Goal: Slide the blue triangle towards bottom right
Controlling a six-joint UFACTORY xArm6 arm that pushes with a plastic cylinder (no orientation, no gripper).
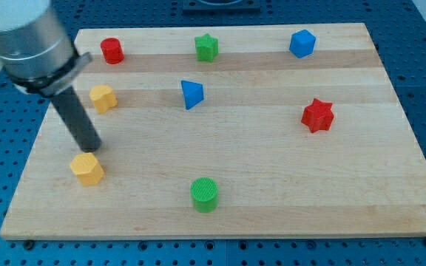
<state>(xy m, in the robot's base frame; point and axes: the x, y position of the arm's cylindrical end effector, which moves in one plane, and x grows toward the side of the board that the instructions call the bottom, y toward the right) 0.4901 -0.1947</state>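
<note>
The blue triangle (191, 94) lies on the wooden board (272, 185), a little left of centre in the upper half. My tip (90, 148) is at the board's left side, just above a yellow hexagon block (87, 169) and touching or nearly touching it. The tip is far to the left of and below the blue triangle. The rod slants up to the arm's grey body at the view's top left.
A yellow block (103, 97) and a red cylinder (112, 50) sit at upper left. A green star (207, 47) and a blue cube (302, 43) are along the top. A red star (317, 115) is at right. A green cylinder (204, 194) is at bottom centre.
</note>
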